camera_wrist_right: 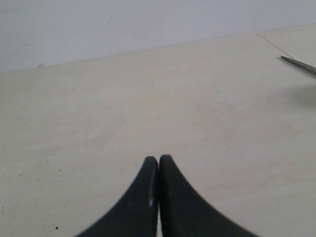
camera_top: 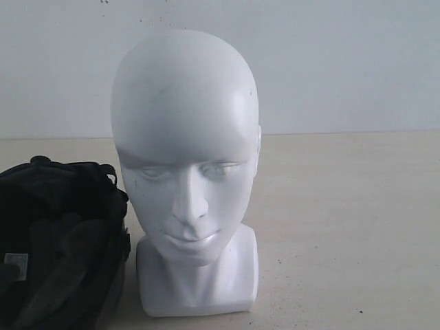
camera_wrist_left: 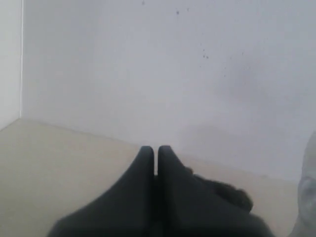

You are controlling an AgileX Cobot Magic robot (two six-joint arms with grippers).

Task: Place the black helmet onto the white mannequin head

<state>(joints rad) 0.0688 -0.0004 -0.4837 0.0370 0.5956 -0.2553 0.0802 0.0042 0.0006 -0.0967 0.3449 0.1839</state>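
Helmet [camera_top: 58, 240] is sitting just beside the mannequin head [camera_top: 187, 172], not on it. I am seeing the left gripper [camera_wrist_left: 156, 150] and right gripper [camera_wrist_right: 158, 160] both clenched, empty; everything is waiting.

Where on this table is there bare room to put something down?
In the exterior view, the table right of the head is bare back to the wall. The left is crowded: the helmet sits close beside the head's base.
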